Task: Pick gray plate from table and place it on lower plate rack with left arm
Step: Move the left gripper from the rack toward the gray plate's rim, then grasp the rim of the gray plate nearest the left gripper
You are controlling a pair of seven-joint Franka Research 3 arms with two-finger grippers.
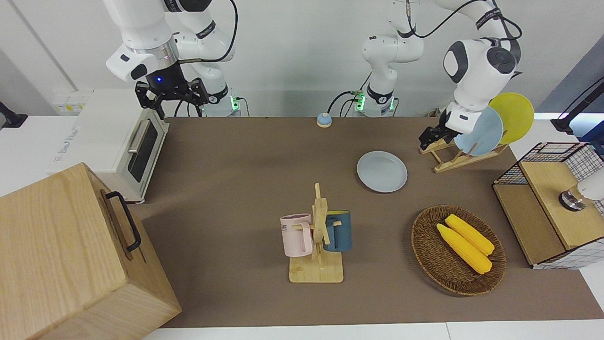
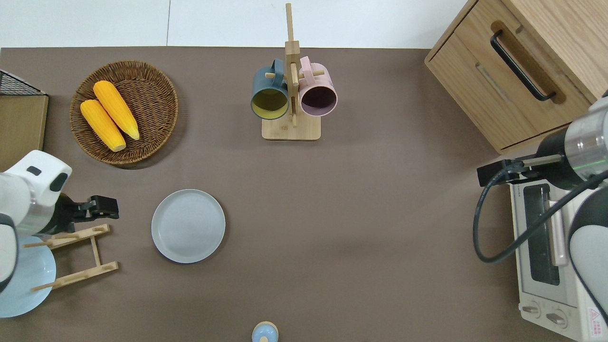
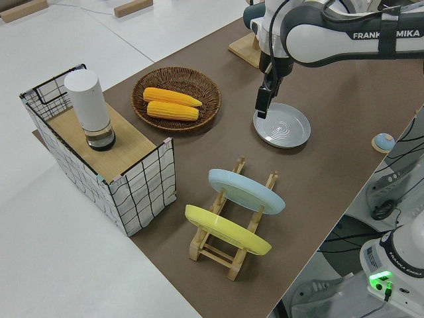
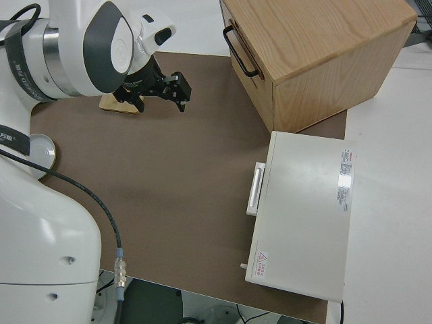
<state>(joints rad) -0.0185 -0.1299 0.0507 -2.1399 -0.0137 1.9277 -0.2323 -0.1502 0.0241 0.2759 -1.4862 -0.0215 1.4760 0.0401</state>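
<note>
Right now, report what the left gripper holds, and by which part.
Nothing. The left gripper is up in the air with no object in it, and the gray plate lies untouched on the table.
</note>
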